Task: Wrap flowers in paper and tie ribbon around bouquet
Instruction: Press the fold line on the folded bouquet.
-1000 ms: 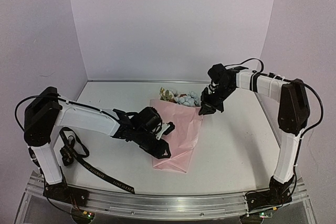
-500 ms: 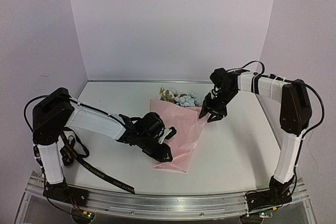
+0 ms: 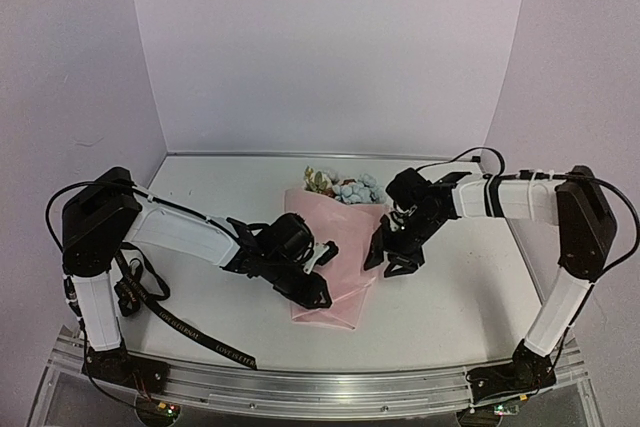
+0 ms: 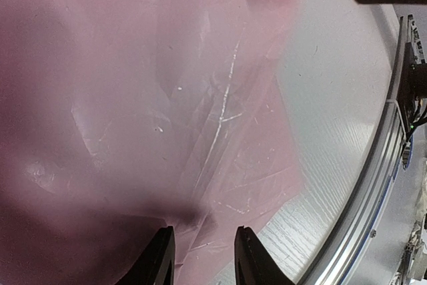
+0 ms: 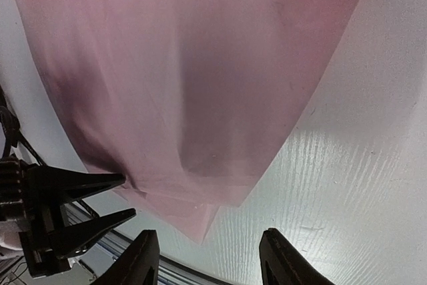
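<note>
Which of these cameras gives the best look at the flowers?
The top view: there the flowers poke out of the far end of the paper. Both wrist views show pink paper but no blooms.

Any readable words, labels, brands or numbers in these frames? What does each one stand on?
Gold lettering repeated along the black ribbon: too small to read with certainty; one word looks like "LOVE".
Nothing else in any view carries legible text.

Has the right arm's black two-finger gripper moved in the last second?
Yes. The right gripper came toward the right arm's base, from the mixed flowers to beside the pale pink paper.
</note>
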Robot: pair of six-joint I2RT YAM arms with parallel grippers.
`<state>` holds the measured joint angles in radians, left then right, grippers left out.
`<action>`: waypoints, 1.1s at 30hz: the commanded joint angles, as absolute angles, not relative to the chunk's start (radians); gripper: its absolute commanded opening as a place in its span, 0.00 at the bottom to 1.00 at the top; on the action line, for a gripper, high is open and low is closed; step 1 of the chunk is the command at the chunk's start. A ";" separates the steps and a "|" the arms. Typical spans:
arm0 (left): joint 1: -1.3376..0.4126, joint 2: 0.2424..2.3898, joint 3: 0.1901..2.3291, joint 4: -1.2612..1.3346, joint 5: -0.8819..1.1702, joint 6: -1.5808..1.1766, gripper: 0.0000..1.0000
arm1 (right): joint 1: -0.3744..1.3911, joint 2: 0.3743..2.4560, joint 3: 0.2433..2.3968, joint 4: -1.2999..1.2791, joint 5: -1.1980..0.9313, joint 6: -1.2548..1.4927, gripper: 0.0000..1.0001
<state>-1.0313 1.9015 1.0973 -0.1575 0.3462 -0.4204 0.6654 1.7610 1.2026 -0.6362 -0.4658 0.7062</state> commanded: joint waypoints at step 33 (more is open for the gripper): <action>-0.719 1.892 1.106 -0.052 0.367 -0.687 0.48 | 0.690 1.902 1.118 -0.406 -0.454 0.802 0.06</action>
